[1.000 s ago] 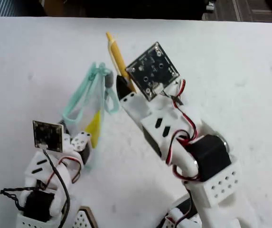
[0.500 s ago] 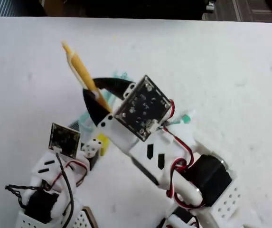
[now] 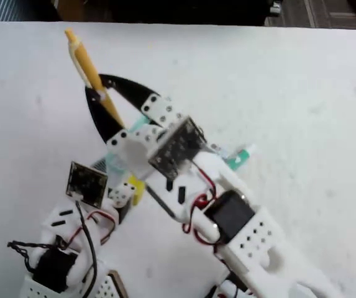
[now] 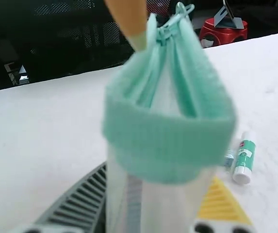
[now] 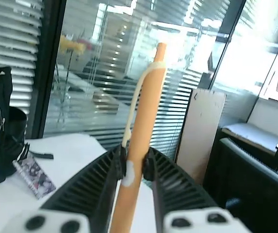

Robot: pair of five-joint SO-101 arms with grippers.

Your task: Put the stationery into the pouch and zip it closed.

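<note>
Your right fingers (image 5: pixel 95 184) stay clamped on the pen (image 5: pixel 141 121). Over the last second they have swung it leftward across the desk (image 3: pixel 302 81), so its lower end now sits just beside the top of the pouch (image 4: pixel 168 131). Your left fingers (image 4: pixel 75 208) hold the pouch upright. Dropping the pen in looks like the next step, while the glue stick (image 4: pixel 243 158) waits on the desk.

No legible text or labels.
</note>
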